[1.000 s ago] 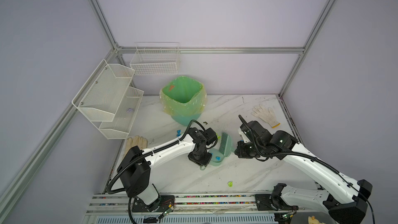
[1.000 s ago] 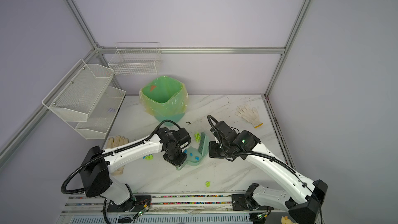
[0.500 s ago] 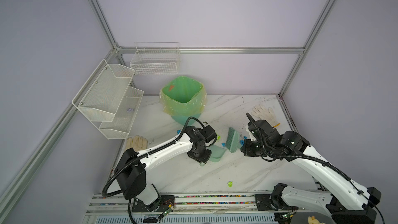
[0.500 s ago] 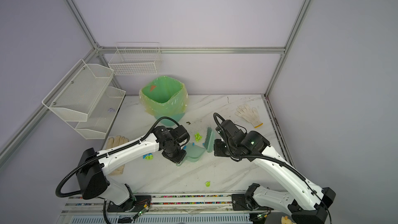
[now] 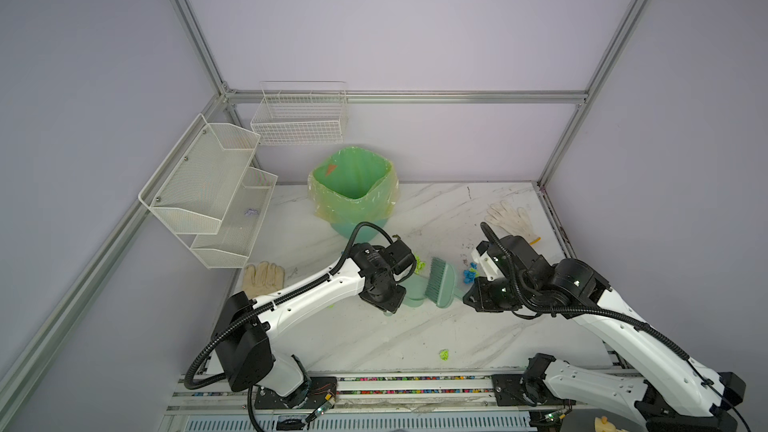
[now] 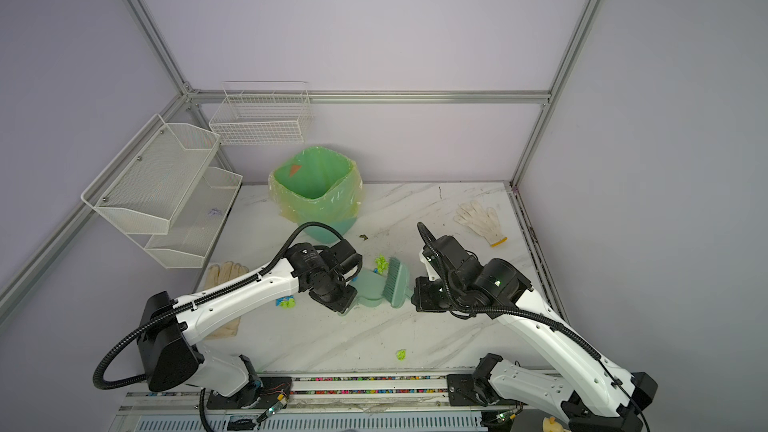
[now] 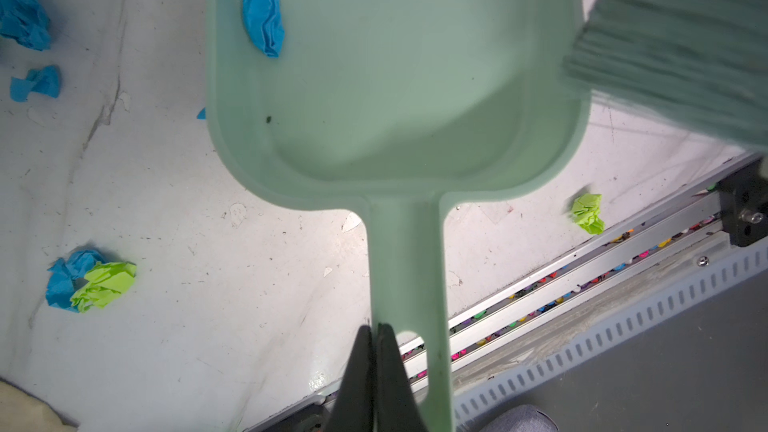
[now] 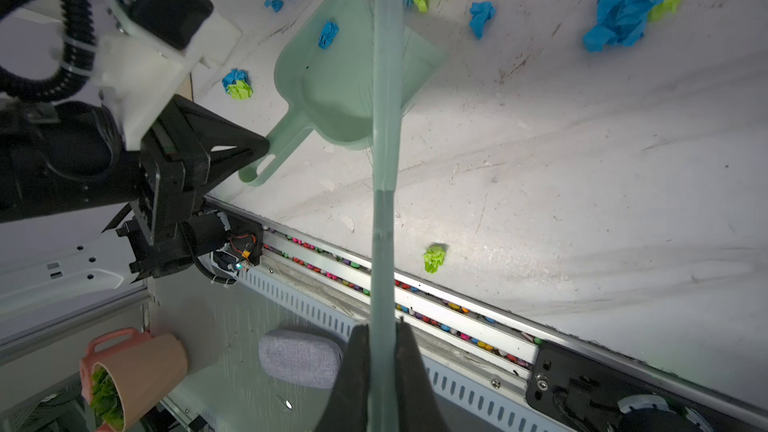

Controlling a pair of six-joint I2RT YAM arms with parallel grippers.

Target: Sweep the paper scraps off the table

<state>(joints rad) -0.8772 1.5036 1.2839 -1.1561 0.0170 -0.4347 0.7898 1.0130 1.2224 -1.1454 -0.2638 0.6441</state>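
My left claw [image 7: 377, 328] pinches the dustpan [image 7: 395, 76] handle, my right claw [image 8: 384, 342] the brush [image 8: 385, 76]. Only one blue wad [image 7: 262, 18] sits in the pan. Most paper scraps [image 8: 621, 18] lie scattered left, far and near on the worktop [image 8: 582, 160], so I judge little done.

Blue and yellow-green paper scraps [image 8: 619, 18], white grey-veined table [image 5: 374, 338], mint dustpan [image 7: 395, 76] and brush [image 8: 384, 118] (bristles perhaps darker), green-lined bin [image 5: 353, 211]
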